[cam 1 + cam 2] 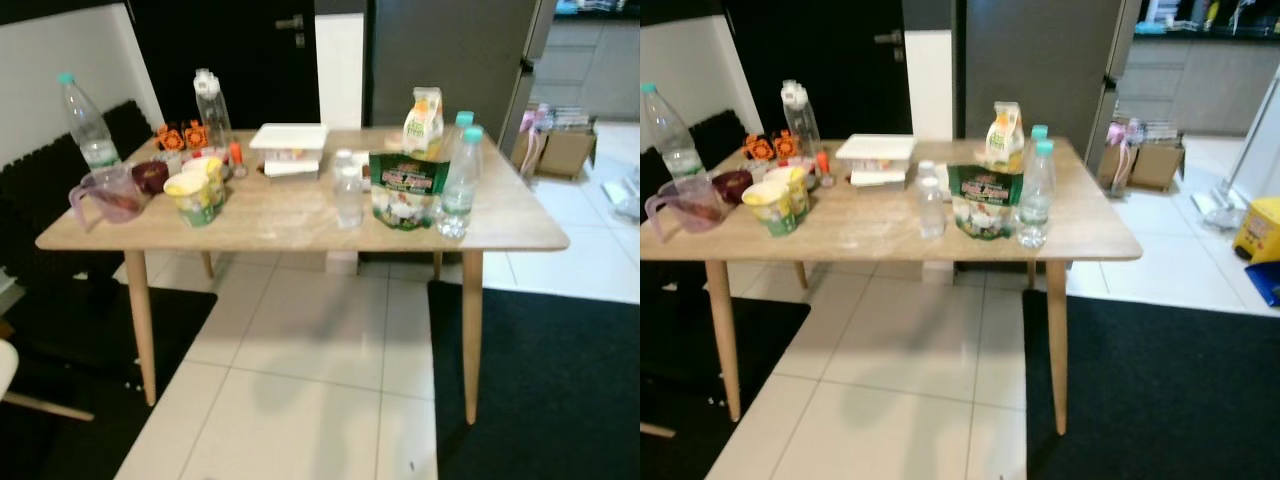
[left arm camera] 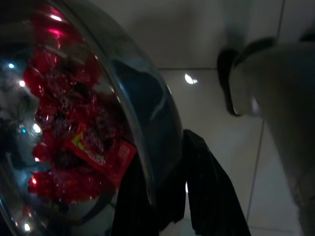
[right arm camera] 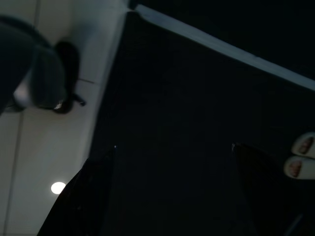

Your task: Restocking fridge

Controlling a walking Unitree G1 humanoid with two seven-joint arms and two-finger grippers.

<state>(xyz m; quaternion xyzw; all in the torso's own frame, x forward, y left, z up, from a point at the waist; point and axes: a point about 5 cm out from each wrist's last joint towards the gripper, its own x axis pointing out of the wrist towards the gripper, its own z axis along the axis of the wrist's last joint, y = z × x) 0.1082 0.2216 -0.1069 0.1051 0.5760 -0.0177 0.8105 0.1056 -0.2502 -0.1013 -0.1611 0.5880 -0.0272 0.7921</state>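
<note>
groceries on light wooden table mid frame, grey fridge upper centre. left fingers pinch shiny steel bowl of red packets; right fingers spread wide, empty. likely carry step; next reach fridge.

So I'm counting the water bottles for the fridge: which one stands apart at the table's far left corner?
The tall teal-capped bottle behind the pink jug; two others stand together at the right.
</note>
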